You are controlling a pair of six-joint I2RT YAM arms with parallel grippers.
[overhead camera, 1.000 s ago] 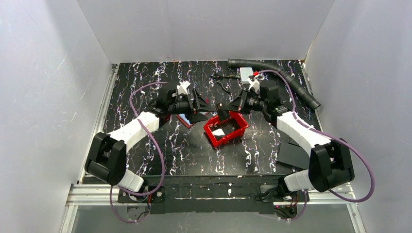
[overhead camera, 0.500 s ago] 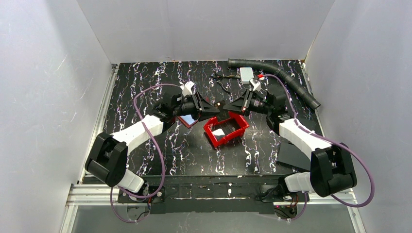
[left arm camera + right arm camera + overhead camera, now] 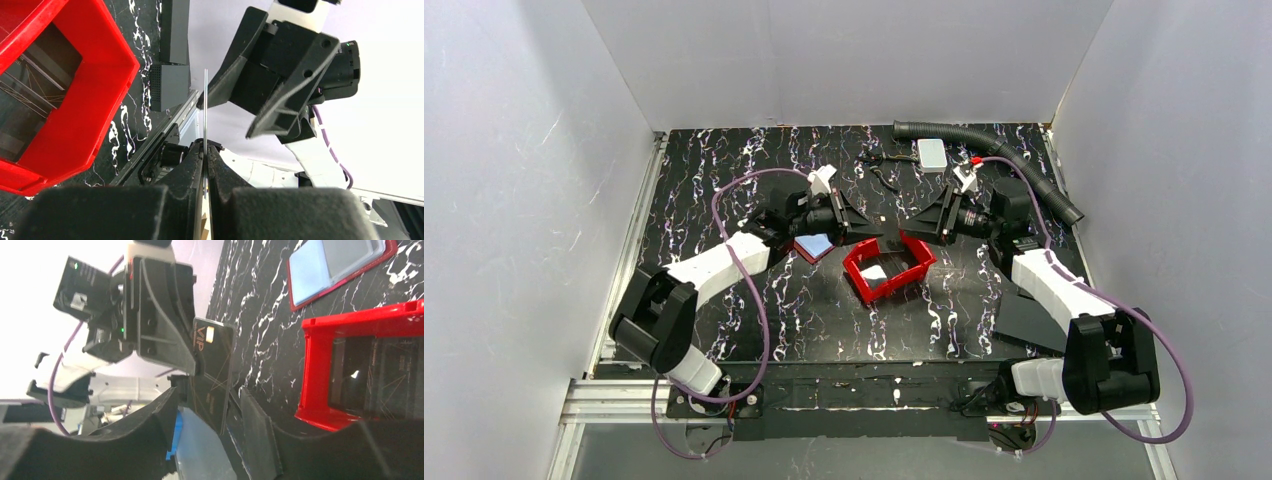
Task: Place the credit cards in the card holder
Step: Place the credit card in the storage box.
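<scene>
The left claw (image 3: 205, 150) is pinching a thin dark plastic card lettered "VIP" (image 3: 215, 365) by one end, its jaws closed flat on it. In the left wrist view the card is showing edge-on, as a fine line rising from between the fingers. Facing it, the right claw (image 3: 927, 217) is standing with its jaws spread to either side of the card's other end and is not clamping it. One finger is sitting very close to the card face, but I cannot tell whether it is touching. The two claws are meeting near the centre of the top view, above the black white-veined tabletop (image 3: 714, 170).

The small dark red folding card holder (image 3: 812, 245) is lying open just left of centre, pale grey-blue inside facing up, just below the left claw in the frame. A bright red plastic bin (image 3: 919, 250) is sitting just to its right.

The grip looks like the weak point: the left claw is holding only a narrow strip of a slick card. If the right claw's near finger is dragging on the face as that arm backs away, the card could pivot or slip out — and the bin is waiting right underneath to swallow it. Nothing is pinning the card holder either, so a card pushed in at a shallow angle could shove it across the tabletop instead of sliding into a slot.
</scene>
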